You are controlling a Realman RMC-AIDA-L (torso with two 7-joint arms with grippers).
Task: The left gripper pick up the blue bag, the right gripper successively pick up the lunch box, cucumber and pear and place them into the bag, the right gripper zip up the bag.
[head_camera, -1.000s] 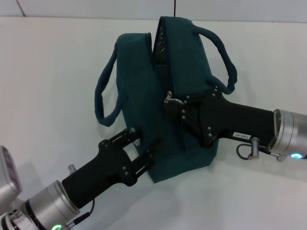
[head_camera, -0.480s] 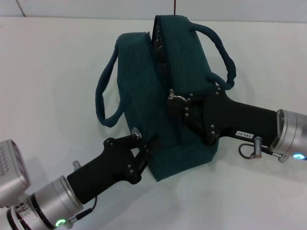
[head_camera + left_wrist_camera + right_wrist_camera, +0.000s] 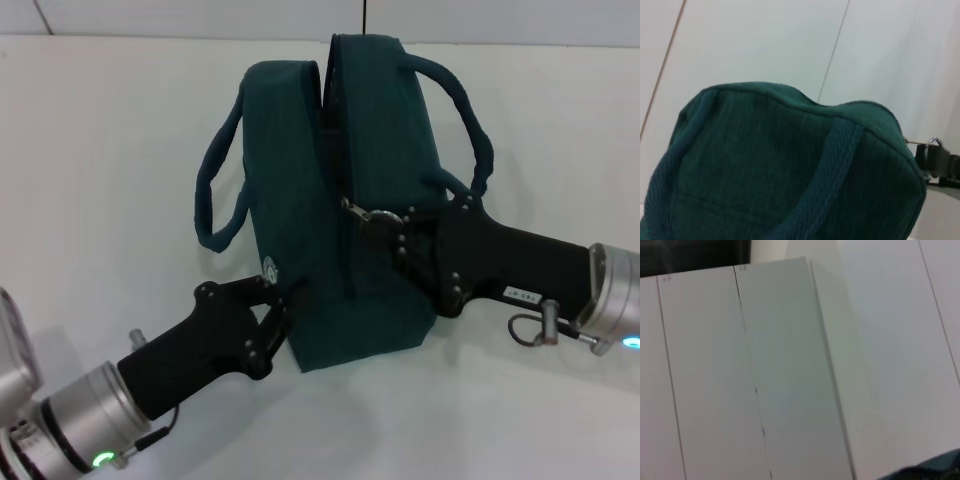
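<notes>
Blue bag (image 3: 335,200) stands upright at frame centre on the white surface (image 3: 110,150), long axis running top to bottom. Left claw (image 3: 278,305) pinches its lower left corner; right claw (image 3: 385,232) clamps the zipper pull (image 3: 352,210).

bag (image 3: 330,200) stands mid-table, blocks the centre | left gripper (image 3: 283,300) against its lower left corner, right gripper (image 3: 372,222) at the zip on its front: both close off the near side | handles (image 3: 215,190) loop out each side | table (image 3: 100,150) bare left, right, behind
</notes>
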